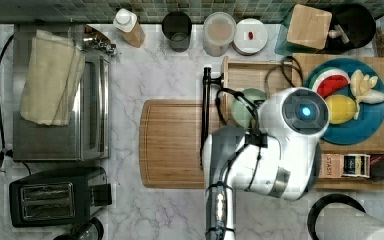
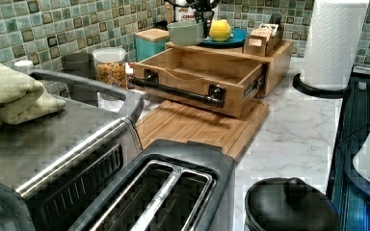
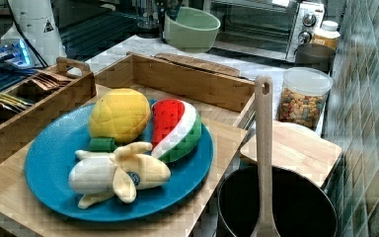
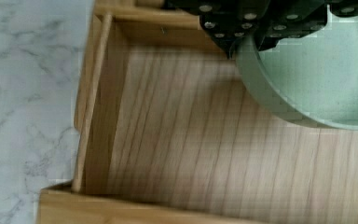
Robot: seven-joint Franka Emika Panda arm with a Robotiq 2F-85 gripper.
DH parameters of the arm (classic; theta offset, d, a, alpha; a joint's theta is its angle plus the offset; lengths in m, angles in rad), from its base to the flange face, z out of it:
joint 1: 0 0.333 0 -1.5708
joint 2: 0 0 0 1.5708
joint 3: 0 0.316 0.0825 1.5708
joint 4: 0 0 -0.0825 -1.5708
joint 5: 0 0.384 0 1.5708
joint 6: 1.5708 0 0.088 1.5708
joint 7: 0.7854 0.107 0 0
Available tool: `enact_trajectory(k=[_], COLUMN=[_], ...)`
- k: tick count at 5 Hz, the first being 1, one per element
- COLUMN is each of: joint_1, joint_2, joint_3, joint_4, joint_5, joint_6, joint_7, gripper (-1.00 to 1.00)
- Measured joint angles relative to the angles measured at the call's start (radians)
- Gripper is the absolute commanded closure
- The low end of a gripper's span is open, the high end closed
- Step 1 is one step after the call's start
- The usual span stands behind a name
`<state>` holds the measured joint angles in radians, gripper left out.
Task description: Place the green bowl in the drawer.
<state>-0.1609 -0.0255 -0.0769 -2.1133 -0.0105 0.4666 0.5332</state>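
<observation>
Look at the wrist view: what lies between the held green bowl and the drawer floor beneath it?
Nothing. The green bowl, gripped at its rim by the gripper, hangs above the bare wooden floor of the drawer; the left view shows it raised too.

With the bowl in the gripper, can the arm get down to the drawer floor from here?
Probably yes. The gripper holds the green bowl by its rim above the open drawer, whose bare wooden floor shows nothing lying in the way.
</observation>
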Motion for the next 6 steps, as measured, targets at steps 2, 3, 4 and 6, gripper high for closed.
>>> enact_trajectory(k=[2, 3, 4, 6], joint_1=[-0.071, -0.078, -0.078, -0.074], joint_2=[-0.024, -0.029, -0.033, -0.021], joint_3=[0.003, -0.005, -0.006, -0.006], joint_4=[-0.117, -0.172, -0.234, -0.289], joint_5=[-0.008, -0.008, -0.007, 0.048], joint_6=[0.043, 0.121, 0.336, 0.451], joint_7=[0.055, 0.007, -0.048, -0.107], gripper=[1.00, 1.00, 1.00, 1.00])
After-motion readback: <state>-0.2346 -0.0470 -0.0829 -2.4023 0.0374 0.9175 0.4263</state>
